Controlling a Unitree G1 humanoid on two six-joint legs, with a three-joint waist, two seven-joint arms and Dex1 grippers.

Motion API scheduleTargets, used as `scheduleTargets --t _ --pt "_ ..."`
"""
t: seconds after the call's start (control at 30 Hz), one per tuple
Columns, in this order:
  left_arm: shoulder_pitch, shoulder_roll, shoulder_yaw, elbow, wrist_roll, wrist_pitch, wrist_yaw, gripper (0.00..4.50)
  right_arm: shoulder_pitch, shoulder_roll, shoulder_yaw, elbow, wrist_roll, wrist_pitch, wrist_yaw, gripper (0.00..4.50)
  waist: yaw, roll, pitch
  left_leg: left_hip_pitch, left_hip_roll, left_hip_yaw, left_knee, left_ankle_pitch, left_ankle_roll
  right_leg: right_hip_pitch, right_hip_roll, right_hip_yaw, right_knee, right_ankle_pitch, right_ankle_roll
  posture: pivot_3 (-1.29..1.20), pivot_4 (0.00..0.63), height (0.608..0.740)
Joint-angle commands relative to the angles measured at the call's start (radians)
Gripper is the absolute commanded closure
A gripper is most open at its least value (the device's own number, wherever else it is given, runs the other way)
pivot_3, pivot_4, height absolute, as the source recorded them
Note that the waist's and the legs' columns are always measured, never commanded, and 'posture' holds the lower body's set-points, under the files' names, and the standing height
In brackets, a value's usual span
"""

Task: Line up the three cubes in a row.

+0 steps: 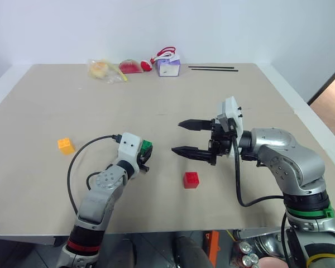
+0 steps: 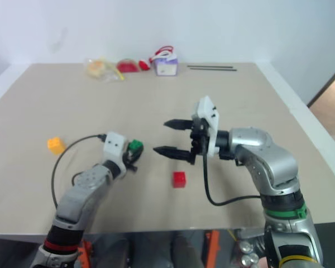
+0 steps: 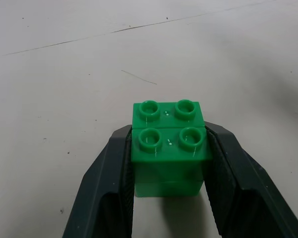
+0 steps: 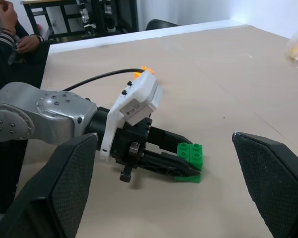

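Low, left end effector [image 3: 169, 198] clasping green cube [image 3: 168, 144]

The green cube [image 3: 168, 148] has both side faces hidden behind the left gripper's fingers [image 3: 109, 191], and in the head views only a sliver of it shows past the wrist housing. At the far table edge, the contents of the clear bag [image 1: 103, 70] are too small to identify. The seated person [image 4: 7, 29] is cut off at the picture's edge.
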Motion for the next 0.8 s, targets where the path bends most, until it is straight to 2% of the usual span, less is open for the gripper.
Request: scheduleTargets --t 0.03,0.1,0.27,0.4,0.5,0.8 --pt "-0.003 0.067 0.012 -0.058 -0.063 -0.045 -0.144 3.17 0.008 -0.024 -0.04 -0.015 0.012 -0.023 0.014 0.0 0.0 0.0 0.0 0.0 0.0 0.0 0.0 0.0 0.0 0.0 0.0 0.0 0.0 0.0 0.0 0.0 0.15 0.74" --pt "0.0 0.123 0.016 -0.067 -0.095 -0.063 -0.235 3.17 0.02 -0.045 -0.045 -0.026 0.024 -0.021 0.037 0.0 0.0 0.0 0.0 0.0 0.0 0.0 0.0 0.0 0.0 -0.001 0.0 0.0 0.0 0.0 0.0 0.0 0.15 0.74" --pt "0.001 0.322 -0.018 -0.069 -0.187 -0.19 -0.607 3.17 0.099 -0.137 -0.029 -0.069 0.007 -0.081 0.148 0.0 0.0 0.0 0.0 0.0 0.0 0.0 -0.001 0.0 0.0 -0.001 0.0 0.0 0.0 -0.002 -0.003 0.0 0.15 0.74" --pt "-0.006 0.419 -0.046 -0.006 -0.204 -0.3 -0.812 3.17 0.152 -0.182 0.002 -0.095 -0.043 -0.164 0.198 0.0 0.0 0.0 0.0 0.0 0.0 0.001 -0.003 0.0 0.0 -0.001 -0.001 -0.001 -0.001 -0.005 -0.005 0.0 0.15 0.74" --pt "-0.035 0.437 -0.059 0.065 -0.191 -0.354 -0.888 3.17 0.174 -0.192 0.018 -0.108 -0.071 -0.196 0.207 0.0 0.0 0.0 0.0 0.0 0.0 0.001 -0.003 0.0 0.0 -0.001 -0.001 0.0 -0.001 -0.005 -0.005 0.0 0.15 0.74" --pt "-0.103 0.423 -0.109 0.199 -0.129 -0.431 -0.965 3.17 0.213 -0.21 0.018 -0.14 -0.107 -0.211 0.192 0.0 -0.001 0.0 0.0 0.0 0.001 0.001 -0.002 0.0 0.0 -0.001 -0.001 0.0 -0.001 -0.004 -0.005 0.0 0.15 0.74"
